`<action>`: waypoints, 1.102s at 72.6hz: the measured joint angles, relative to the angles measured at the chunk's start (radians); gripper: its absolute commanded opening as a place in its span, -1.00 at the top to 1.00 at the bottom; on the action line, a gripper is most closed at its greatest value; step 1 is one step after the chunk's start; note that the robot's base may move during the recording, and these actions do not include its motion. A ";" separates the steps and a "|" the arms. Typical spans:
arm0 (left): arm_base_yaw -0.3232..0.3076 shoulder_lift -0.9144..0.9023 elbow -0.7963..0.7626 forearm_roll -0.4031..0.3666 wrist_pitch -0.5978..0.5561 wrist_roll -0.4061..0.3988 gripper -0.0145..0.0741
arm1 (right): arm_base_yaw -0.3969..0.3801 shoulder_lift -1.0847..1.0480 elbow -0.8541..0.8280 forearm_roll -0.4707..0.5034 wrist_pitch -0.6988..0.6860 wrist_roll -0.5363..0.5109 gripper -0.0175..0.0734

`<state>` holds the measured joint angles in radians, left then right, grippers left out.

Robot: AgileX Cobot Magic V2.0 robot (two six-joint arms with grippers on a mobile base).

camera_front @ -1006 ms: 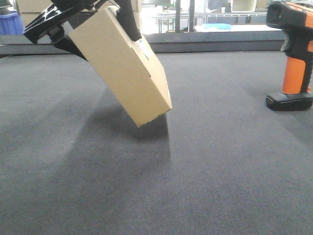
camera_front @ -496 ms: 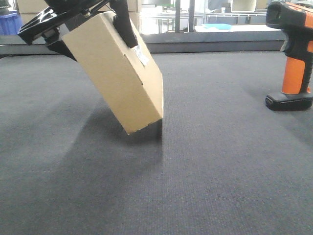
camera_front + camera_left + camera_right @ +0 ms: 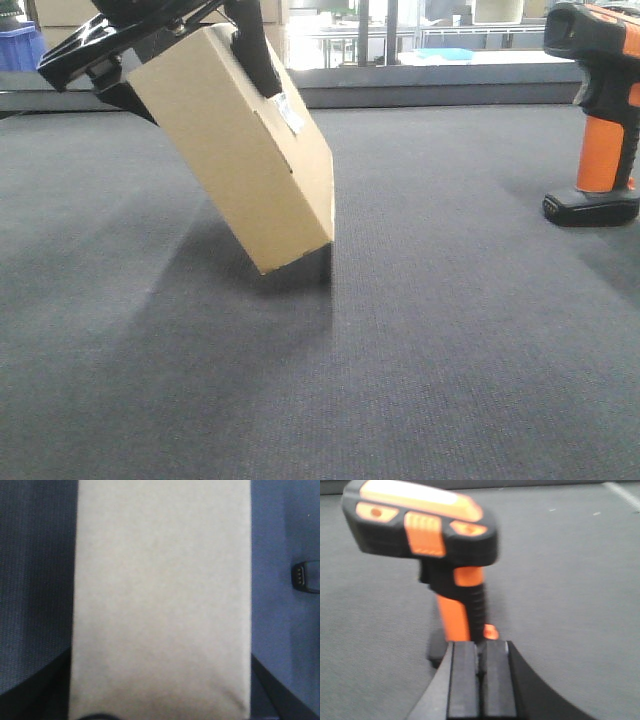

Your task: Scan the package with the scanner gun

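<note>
Package (image 3: pixel 240 160) hangs tilted on the left side, with the left tool (image 3: pixel 195 80) clamped on its top end. Its low corner is right at the bench (image 3: pixel 450 380); I cannot tell if it touches. A second ago the package was a little more to the right. It slid left a bit and then stopped, and for the last half second it has not moved. The small white label (image 3: pixel 290 112) sits on the thin side. That side faces right, toward the scanner gun (image 3: pixel 600 120).

Over on the right, the scanner gun stands up on its flat black foot, well apart from the package. It has not moved at all. The right tool (image 3: pixel 480 680) is close to the orange handle with its two pads pressed together, holding nothing.

So I think the package is now held ready. The scan cannot happen yet, because nothing holds the scanner gun. The right tool would need to open and take the handle first.
</note>
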<state>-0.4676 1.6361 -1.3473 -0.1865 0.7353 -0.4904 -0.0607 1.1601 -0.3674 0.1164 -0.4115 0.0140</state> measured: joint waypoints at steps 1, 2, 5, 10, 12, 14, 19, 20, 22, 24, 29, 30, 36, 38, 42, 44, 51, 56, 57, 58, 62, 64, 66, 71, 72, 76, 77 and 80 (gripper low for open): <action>0.000 0.000 0.000 0.000 0.000 0.000 0.92 | 0.003 0.007 0.000 0.000 -0.016 0.003 0.50; 0.000 0.000 0.000 0.000 0.000 0.000 0.92 | 0.009 0.029 0.000 0.000 -0.032 0.008 0.47; 0.000 0.000 0.000 0.000 -0.002 0.000 0.92 | 0.025 0.065 -0.002 0.000 -0.081 0.024 0.26; 0.000 0.000 0.000 0.000 -0.002 0.000 0.92 | 0.047 0.124 -0.002 0.000 -0.148 0.045 -0.03; 0.000 0.000 0.000 0.000 -0.002 0.002 0.92 | 0.053 0.149 -0.002 0.000 -0.188 0.056 -0.14; 0.000 0.000 0.000 0.000 -0.002 0.002 0.92 | 0.059 0.173 -0.002 0.000 -0.214 0.061 -0.23; 0.000 0.000 0.000 0.000 -0.002 0.002 0.92 | 0.067 0.226 -0.002 0.000 -0.293 0.069 -0.40; 0.000 0.000 0.000 0.000 -0.002 0.002 0.92 | 0.067 0.238 -0.002 0.000 -0.320 0.072 -0.43; 0.000 0.000 0.000 0.000 -0.002 0.002 0.92 | 0.068 0.262 -0.002 0.000 -0.347 0.077 -0.48; 0.000 0.000 0.000 0.000 -0.002 0.002 0.92 | 0.068 0.280 -0.002 0.000 -0.384 0.084 -0.54; 0.000 0.000 0.000 0.000 -0.002 0.002 0.92 | 0.069 0.340 -0.002 0.000 -0.472 0.112 -0.63; 0.000 0.000 0.000 0.000 -0.002 0.002 0.92 | 0.069 0.351 -0.002 0.000 -0.480 0.115 -0.63; 0.000 0.000 0.000 0.000 -0.002 0.002 0.92 | 0.069 0.414 -0.002 0.000 -0.580 0.164 -0.62; 0.000 0.000 0.000 0.000 -0.002 0.002 0.92 | 0.069 0.441 -0.002 0.000 -0.611 0.177 -0.62; 0.000 0.000 0.000 0.000 -0.002 0.004 0.92 | 0.069 0.476 -0.004 0.000 -0.661 0.195 -0.62; 0.000 0.000 0.000 0.000 -0.002 0.004 0.92 | 0.069 0.490 -0.006 0.000 -0.682 0.200 -0.62; 0.000 0.000 0.000 0.000 0.005 0.008 0.92 | 0.071 0.539 -0.014 0.000 -0.733 0.211 -0.62; 0.000 0.000 0.000 0.000 0.014 0.008 0.92 | 0.071 0.557 -0.027 0.000 -0.753 0.213 -0.62; 0.000 0.000 0.000 0.000 0.014 0.008 0.92 | 0.071 0.561 -0.029 0.000 -0.757 0.213 -0.62; 0.000 0.000 0.000 0.000 0.016 0.008 0.92 | 0.073 0.562 -0.032 0.000 -0.759 0.214 -0.62; 0.000 0.000 0.000 0.000 0.019 0.009 0.92 | 0.073 0.563 -0.043 0.000 -0.763 0.214 -0.62; 0.000 0.000 0.000 0.000 0.021 0.009 0.92 | 0.073 0.563 -0.048 0.000 -0.764 0.214 -0.62; 0.000 0.000 0.000 0.000 0.021 0.009 0.92 | 0.073 0.563 -0.056 0.000 -0.766 0.214 -0.62; 0.000 0.000 0.000 0.000 0.023 0.011 0.92 | 0.073 0.563 -0.076 0.000 -0.768 0.214 -0.62; 0.000 0.000 0.000 0.000 0.023 0.011 0.92 | 0.073 0.563 -0.082 0.000 -0.768 0.214 -0.62; 0.000 0.000 0.000 0.000 0.026 0.011 0.92 | 0.073 0.564 -0.102 0.002 -0.756 0.214 -0.62; 0.000 0.000 0.000 0.000 0.026 0.011 0.92 | 0.073 0.564 -0.108 0.002 -0.751 0.214 -0.62; 0.000 0.000 0.000 0.000 0.027 0.011 0.92 | 0.073 0.564 -0.123 0.004 -0.736 0.214 -0.62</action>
<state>-0.4676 1.6361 -1.3473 -0.1865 0.7623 -0.4798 0.0125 1.7244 -0.4904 0.1206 -1.1472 0.2284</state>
